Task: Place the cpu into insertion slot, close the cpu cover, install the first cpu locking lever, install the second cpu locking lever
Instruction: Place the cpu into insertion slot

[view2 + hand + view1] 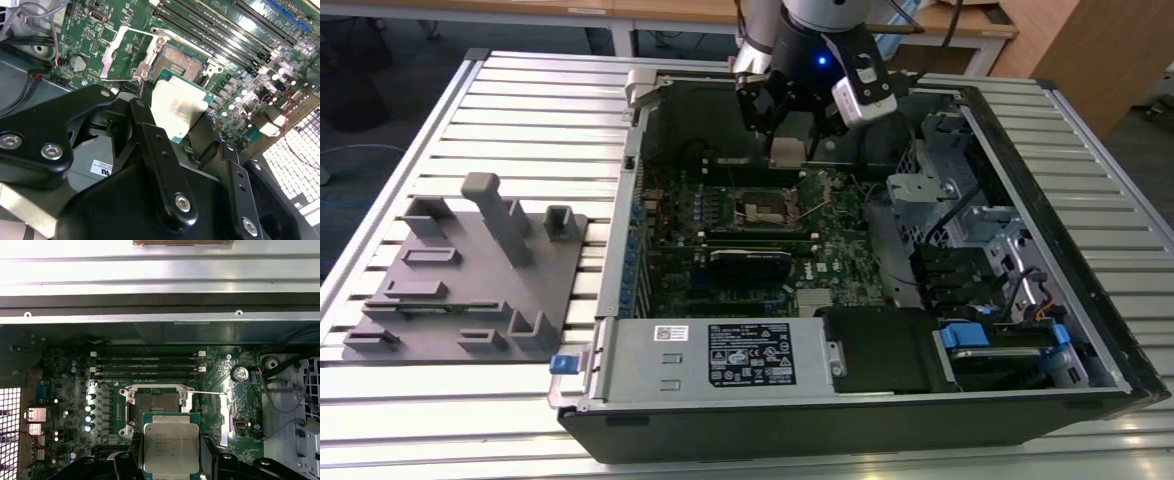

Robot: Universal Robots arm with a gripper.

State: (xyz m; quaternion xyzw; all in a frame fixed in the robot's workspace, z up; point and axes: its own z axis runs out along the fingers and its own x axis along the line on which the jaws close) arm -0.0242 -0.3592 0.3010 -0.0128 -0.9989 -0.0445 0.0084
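Slatted table (534,110): carries the whole job. It lies well below the pincer (790,150) and spreads out on every side of it.

Computer case (854,430): lies on its side with the top wall off, which we judge gives the pincer a straight way down. The pincer hangs over the case's far half.

Grey fixture block (454,290): sits outside the case, well apart from the pincer, toward the exterior view's left. We take it for a parts holder.

Green board (65,390): lies flat on the case floor, directly under the pincer.

Pincer: narrow, with its black fingers (135,450) clamped on opposite edges of the cpu (171,447). We judge that gripping by the edges leaves the chip's underside free and keeps it level.

Cpu cover (109,57): swung up and open, just beyond the fingertips. We judge it stands so to leave the socket bare.

Insertion slot (156,405): its dark centre is uncovered. It lies below the pincer and a little ahead of the fingertips.

Cpu: held between the fingertips with its silver top facing up. It hangs above the board, near the slot's edge and apart from it, so it is not yet seated.

Locking lever (210,393): a thin wire, released and standing off beside the slot, clear of the pincer. We cannot tell the second lever for sure.
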